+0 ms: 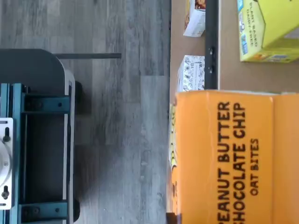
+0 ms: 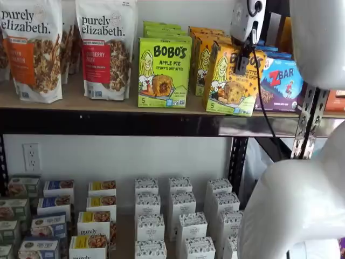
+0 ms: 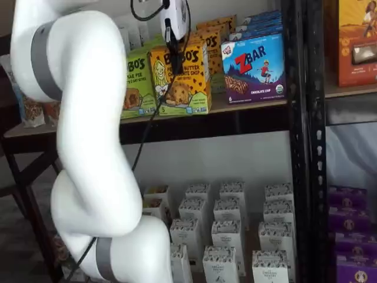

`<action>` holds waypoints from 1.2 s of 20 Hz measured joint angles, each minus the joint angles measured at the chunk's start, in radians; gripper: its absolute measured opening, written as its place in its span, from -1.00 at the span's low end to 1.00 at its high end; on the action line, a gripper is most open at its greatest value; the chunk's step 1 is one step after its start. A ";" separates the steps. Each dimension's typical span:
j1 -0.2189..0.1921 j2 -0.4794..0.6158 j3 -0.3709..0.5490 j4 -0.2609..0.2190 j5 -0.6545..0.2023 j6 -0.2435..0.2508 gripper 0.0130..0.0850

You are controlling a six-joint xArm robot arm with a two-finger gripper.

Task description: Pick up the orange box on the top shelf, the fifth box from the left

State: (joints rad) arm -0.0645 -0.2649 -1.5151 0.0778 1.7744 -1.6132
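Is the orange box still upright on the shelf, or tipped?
Upright. In both shelf views the orange box stands on its base on the top shelf, front face out, with the gripper at its top edge.

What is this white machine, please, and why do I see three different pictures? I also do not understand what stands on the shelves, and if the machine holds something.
The white machine is a robot arm with a small gripper at its end. Two pictures come from fixed cameras facing the shelves; the third comes from a camera on the arm's wrist and appears turned on its side.

On the top shelf stand granola bags, a green Bobo's box, the orange box and a blue ZBar box. The lower shelf holds many small white cartons.

In both shelf views the gripper hangs at the top of the orange box, which stands on the shelf. The wrist view shows that box very close. The jaws have been told to close, but whether they grip it, I cannot tell.
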 joint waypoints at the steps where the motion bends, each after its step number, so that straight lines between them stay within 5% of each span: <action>1: 0.000 -0.011 0.013 -0.001 -0.005 0.000 -0.56; 14: 0.032 -0.230 0.232 -0.052 -0.034 0.021 -0.56; 24: 0.036 -0.319 0.300 -0.044 0.015 0.028 -0.56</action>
